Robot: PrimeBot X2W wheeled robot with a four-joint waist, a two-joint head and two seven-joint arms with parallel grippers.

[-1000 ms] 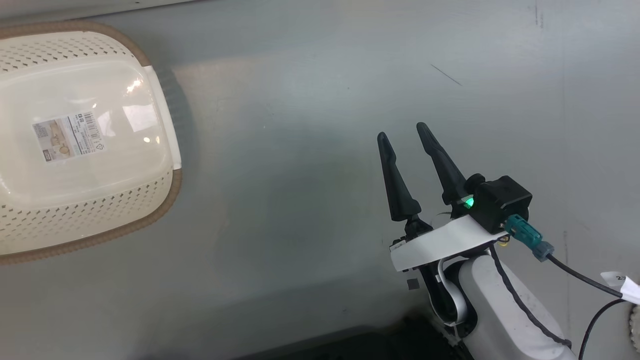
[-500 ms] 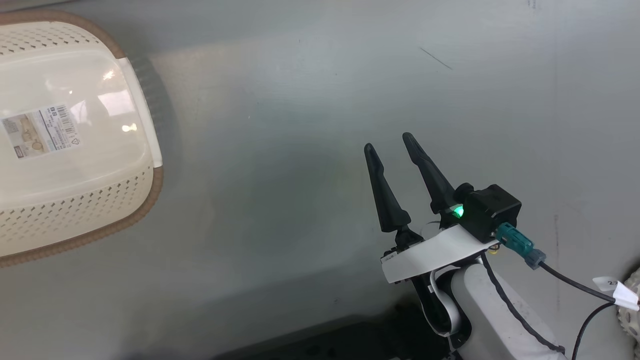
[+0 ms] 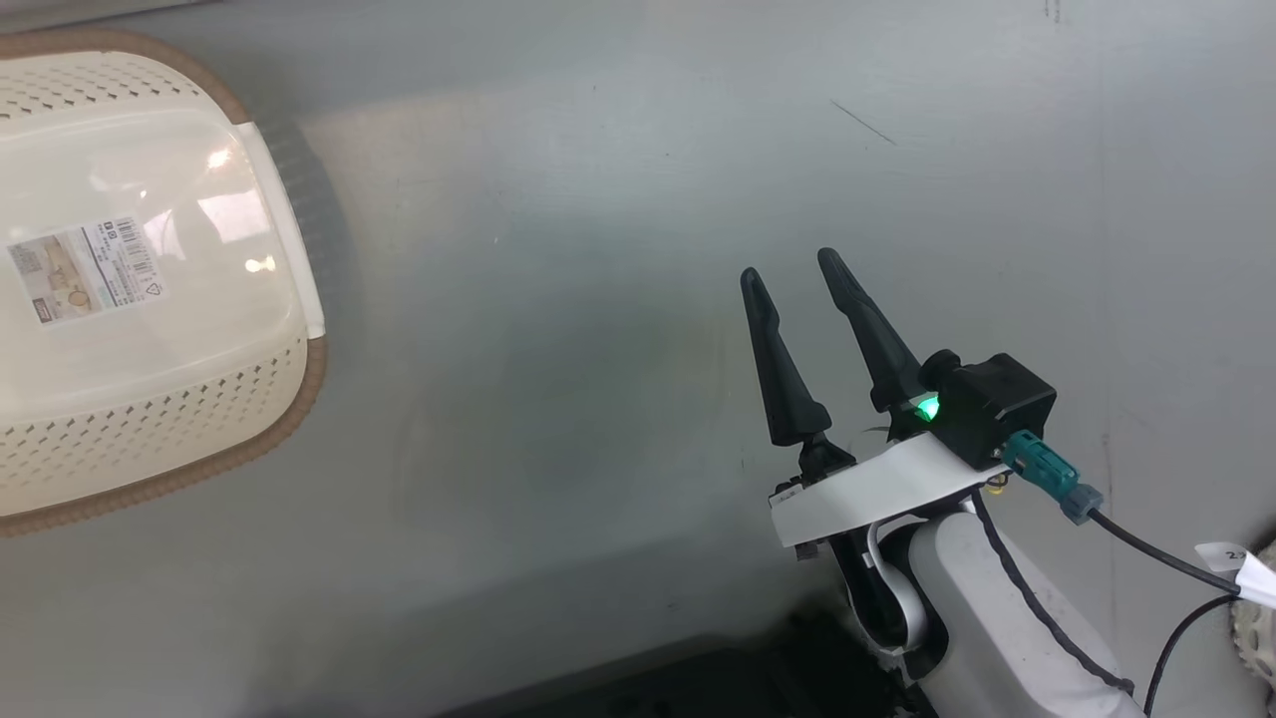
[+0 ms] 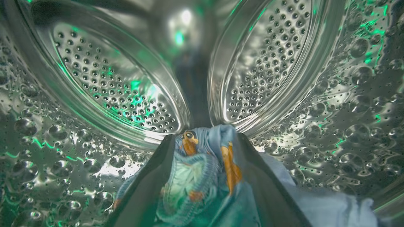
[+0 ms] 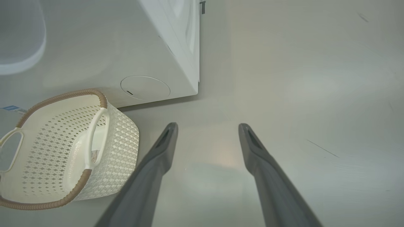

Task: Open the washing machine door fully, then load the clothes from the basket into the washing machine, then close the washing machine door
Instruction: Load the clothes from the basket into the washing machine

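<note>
In the left wrist view my left gripper (image 4: 205, 137) reaches deep into the washing machine's perforated steel drum (image 4: 94, 78). Its two dark fingers stand apart, open, and the clothes (image 4: 202, 170), light blue with orange-brown cartoon figures, lie bunched between them and spill to the right. The cream basket (image 3: 150, 439) with a brown rim stands on the floor at the left, with a barcode sticker on its bare base. My right gripper (image 3: 791, 264) hovers open over the floor, well right of the basket (image 5: 120, 142). The washing machine (image 5: 151, 47) is the white body behind it. The washing machine door is out of view.
Grey floor (image 3: 598, 299) stretches between the basket and my right arm. A round service flap (image 5: 145, 88) sits low on the washer's front. A pale rounded shape (image 5: 19, 37) shows at the right wrist view's top left. A cable (image 3: 1146, 543) trails from the right wrist.
The head camera has shifted, so the basket sits further left in the picture. The right gripper stays open in much the same pose.
</note>
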